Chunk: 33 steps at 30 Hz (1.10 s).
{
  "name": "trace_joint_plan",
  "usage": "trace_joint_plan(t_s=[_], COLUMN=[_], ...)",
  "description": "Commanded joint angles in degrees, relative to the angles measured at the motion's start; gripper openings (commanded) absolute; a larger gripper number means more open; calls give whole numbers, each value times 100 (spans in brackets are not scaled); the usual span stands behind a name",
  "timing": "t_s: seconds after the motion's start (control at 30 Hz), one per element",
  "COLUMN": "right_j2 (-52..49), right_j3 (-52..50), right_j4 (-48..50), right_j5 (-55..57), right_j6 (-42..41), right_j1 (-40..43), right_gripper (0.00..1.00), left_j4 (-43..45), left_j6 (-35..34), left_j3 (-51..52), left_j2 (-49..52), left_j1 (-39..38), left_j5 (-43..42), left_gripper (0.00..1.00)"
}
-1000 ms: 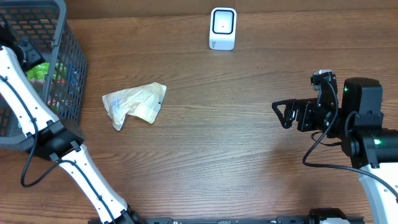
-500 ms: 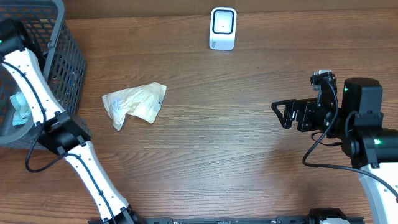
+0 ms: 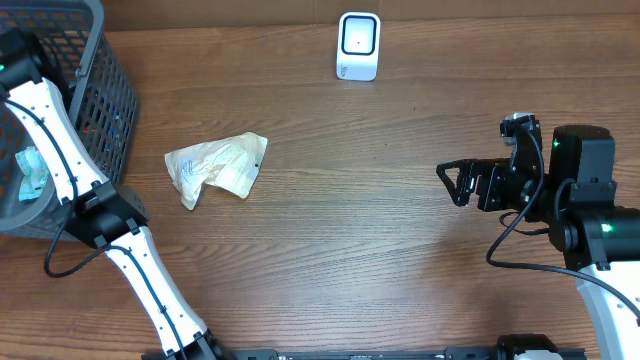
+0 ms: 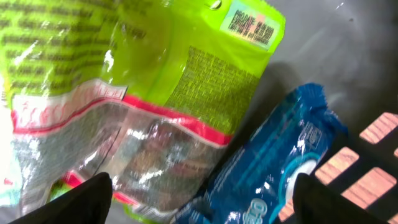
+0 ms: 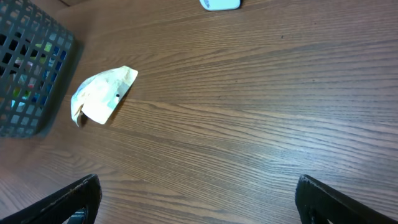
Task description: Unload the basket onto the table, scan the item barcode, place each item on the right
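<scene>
At ten o'clock the left gripper (image 4: 202, 199) hangs inside the basket (image 3: 110, 110), fingers spread wide and empty above a green pouch (image 4: 124, 93), with a blue packet (image 4: 273, 168) at the pouch's four o'clock. It is likely picking which to scan. A tan wrapper (image 3: 215, 165) lies on the table (image 3: 350, 260) beside the basket. The scanner (image 3: 359, 45) stands at twelve, probably within both arms' reach. At three the right gripper (image 3: 452, 183) waits, jaws apart, holding nothing.
</scene>
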State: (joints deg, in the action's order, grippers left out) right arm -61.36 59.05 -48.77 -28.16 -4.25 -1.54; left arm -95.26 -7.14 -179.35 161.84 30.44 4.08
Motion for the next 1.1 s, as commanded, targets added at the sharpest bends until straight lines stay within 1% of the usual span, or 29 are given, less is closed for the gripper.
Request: trace_joint_plan(t_s=[0.0,0.17,0.33,0.4,0.43,0.5,0.63,0.73,0.83,0.9,0.97,1.0,1.07], right_j2=[20,20,20,20,20,20,20,20,20,20,20,20,20], right_j3=[155,155,155,155,155,155,155,155,155,155,155,155,155], right_j4=[20,20,20,20,20,17,15,17,13,-11,-72,-98,-144], right_j5=[-42,-42,-44,-44,-44,-44,-44,-46,-48,-68,-85,-92,-94], right_j6=[-31,-31,-31,-31,-31,-31,-31,-31,-31,-31,-28,-28,-28], right_j1=[-33,-33,-33,-33,-33,-33,-33,-33,-33,-33,-33,-33,-33], right_gripper=[100,100,100,100,100,100,100,100,100,100,100,100,100], left_j4=[-157,-155,-155,-155,-155,-146,-103,-7,302,579,979,1276,1875], left_j6=[-76,-79,-94,-105,-101,-87,339,463,455,435,411,323,164], left_j3=[-74,-74,-74,-74,-74,-74,-74,-72,-70,-66,-66,-66,33], left_j2=[664,-391,-1727,-2234,-2695,-3154,-3893,-4380,-4769,-4931,-5003,-5001,-4970], left_j1=[103,103,103,103,103,105,109,109,109,109,151,197,356], left_j5=[-282,-636,-863,-861,-848,-767,-717,-868,-1187,-1228,-1049,-831,-614], left_gripper=[82,83,84,86,88,91,93,94,94,93,89,85,85])
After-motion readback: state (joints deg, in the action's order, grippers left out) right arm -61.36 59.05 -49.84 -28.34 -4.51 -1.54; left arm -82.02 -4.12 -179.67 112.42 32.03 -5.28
